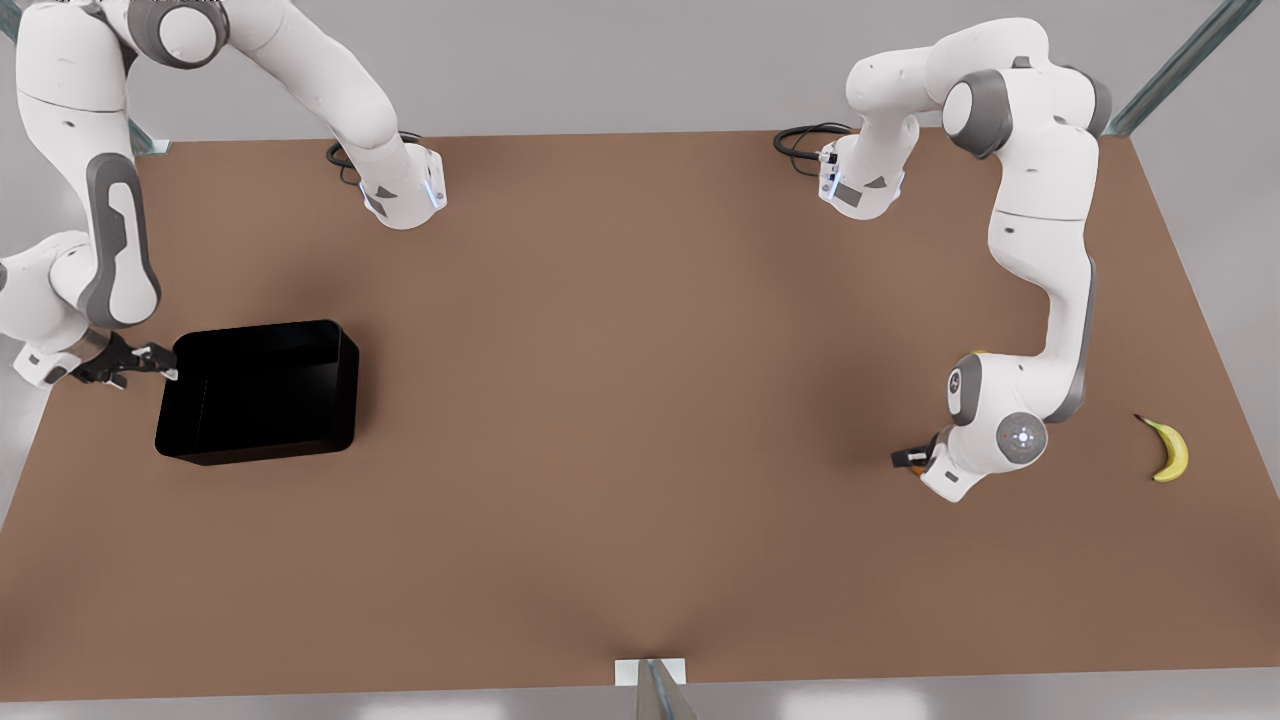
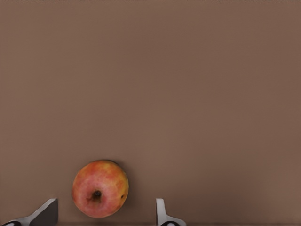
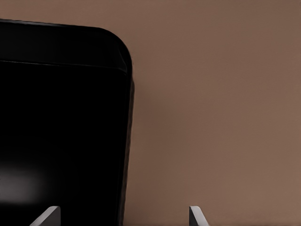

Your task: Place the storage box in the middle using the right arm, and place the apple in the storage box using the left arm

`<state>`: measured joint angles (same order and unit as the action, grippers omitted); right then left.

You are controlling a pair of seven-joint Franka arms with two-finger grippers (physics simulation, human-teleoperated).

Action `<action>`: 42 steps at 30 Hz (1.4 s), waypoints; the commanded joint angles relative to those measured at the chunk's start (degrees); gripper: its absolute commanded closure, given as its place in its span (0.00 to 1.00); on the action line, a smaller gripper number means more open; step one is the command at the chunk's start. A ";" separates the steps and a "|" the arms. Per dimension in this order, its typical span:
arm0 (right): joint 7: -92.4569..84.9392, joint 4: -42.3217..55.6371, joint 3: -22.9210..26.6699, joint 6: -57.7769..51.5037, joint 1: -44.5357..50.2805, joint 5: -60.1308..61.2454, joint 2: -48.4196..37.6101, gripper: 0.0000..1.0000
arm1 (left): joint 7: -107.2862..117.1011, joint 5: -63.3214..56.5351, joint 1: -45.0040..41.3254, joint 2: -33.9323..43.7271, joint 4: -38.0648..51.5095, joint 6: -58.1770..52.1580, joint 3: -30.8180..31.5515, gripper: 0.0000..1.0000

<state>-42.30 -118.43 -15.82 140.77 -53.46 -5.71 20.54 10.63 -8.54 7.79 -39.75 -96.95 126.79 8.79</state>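
Right gripper, at the front view's left, straddles the storage box wall, fingers spread. Left gripper, fingers apart, brackets the apple, plain only in its wrist view. Banana lies rightmost on the table.

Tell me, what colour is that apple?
The apple is reddish-orange with yellow patches, clearest in the left wrist view.

Apple (mostly) behind left arm
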 commanded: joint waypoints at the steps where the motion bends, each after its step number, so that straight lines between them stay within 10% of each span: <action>1: 0.21 -0.22 0.00 0.82 0.03 0.00 0.29 0.00 | 0.00 -0.08 0.04 -0.15 0.01 0.21 0.00 0.00; 20: -0.32 -6.20 0.00 10.85 -2.08 -3.52 5.13 0.00 | -0.17 0.01 1.44 -2.43 0.71 2.67 0.09 0.05; 24: -0.32 -6.11 0.08 10.93 -2.17 -4.22 5.30 0.71 | -0.26 0.01 0.83 -2.26 0.80 2.67 0.09 0.05; 42: -0.06 -6.11 0.00 12.51 -2.52 -4.75 6.89 0.79 | -0.35 0.01 1.53 -1.55 0.80 2.76 0.18 0.00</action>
<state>-42.58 -124.54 -15.86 153.14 -56.03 -10.15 27.42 10.28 -8.51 9.28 -41.39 -96.15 129.55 8.96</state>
